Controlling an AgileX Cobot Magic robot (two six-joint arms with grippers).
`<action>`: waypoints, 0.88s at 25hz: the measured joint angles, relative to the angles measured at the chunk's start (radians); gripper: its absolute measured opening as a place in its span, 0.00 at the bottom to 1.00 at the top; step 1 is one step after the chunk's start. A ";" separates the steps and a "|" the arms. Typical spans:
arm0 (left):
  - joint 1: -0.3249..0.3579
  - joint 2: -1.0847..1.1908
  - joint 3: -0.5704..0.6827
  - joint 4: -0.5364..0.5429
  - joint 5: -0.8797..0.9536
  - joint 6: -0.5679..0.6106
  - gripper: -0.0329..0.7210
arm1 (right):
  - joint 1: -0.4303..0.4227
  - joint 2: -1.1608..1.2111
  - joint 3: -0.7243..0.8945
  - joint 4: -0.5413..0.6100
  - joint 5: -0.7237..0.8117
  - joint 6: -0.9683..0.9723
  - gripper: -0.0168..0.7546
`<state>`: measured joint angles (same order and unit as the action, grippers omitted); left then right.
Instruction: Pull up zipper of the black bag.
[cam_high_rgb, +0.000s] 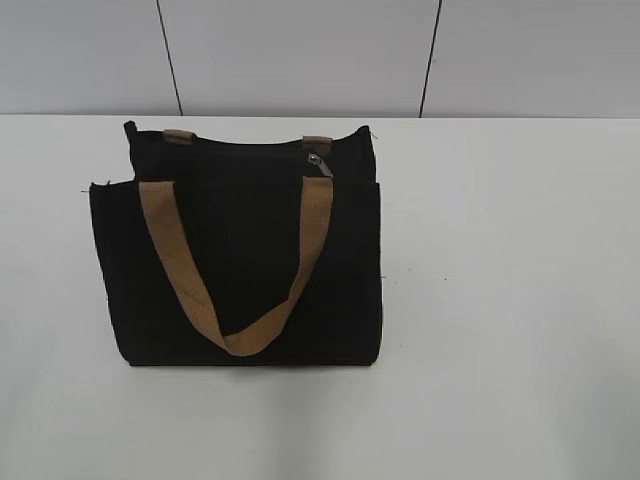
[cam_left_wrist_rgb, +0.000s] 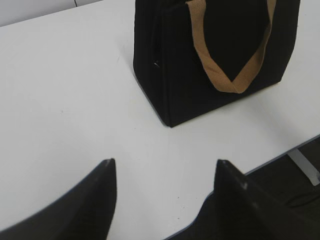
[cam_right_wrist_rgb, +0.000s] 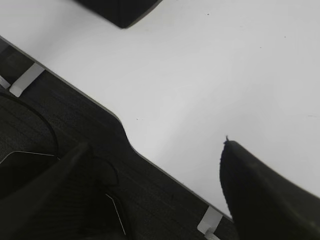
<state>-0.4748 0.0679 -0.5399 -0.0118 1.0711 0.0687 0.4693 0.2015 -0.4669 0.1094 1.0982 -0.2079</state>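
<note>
The black bag (cam_high_rgb: 240, 260) stands upright on the white table (cam_high_rgb: 500, 300), left of the middle, its front pocket panel and a tan handle (cam_high_rgb: 235, 270) facing the camera. The zipper (cam_high_rgb: 250, 152) runs along its top edge, with the silvery pull tab (cam_high_rgb: 319, 163) near the right end. The bag also shows in the left wrist view (cam_left_wrist_rgb: 180, 65), and one corner of it in the right wrist view (cam_right_wrist_rgb: 120, 10). My left gripper (cam_left_wrist_rgb: 164, 167) is open and empty, well short of the bag. My right gripper (cam_right_wrist_rgb: 157, 150) is open and empty over the table's front edge. Neither gripper shows in the exterior view.
The table's front edge (cam_right_wrist_rgb: 100, 107) runs under my right gripper, with dark floor and cables (cam_right_wrist_rgb: 40, 145) below it. A grey panelled wall (cam_high_rgb: 300, 50) stands behind the table.
</note>
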 joint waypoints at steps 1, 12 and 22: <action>0.000 0.000 0.000 0.000 0.000 0.000 0.62 | 0.000 0.000 0.000 0.000 0.000 0.000 0.79; 0.000 0.000 0.000 -0.002 -0.001 0.003 0.56 | 0.000 0.000 0.000 0.000 -0.002 0.001 0.79; 0.028 -0.002 0.000 -0.002 -0.001 0.003 0.54 | -0.031 0.000 0.000 0.002 -0.002 0.003 0.79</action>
<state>-0.4465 0.0664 -0.5399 -0.0139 1.0700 0.0714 0.4383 0.2015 -0.4669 0.1113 1.0962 -0.2050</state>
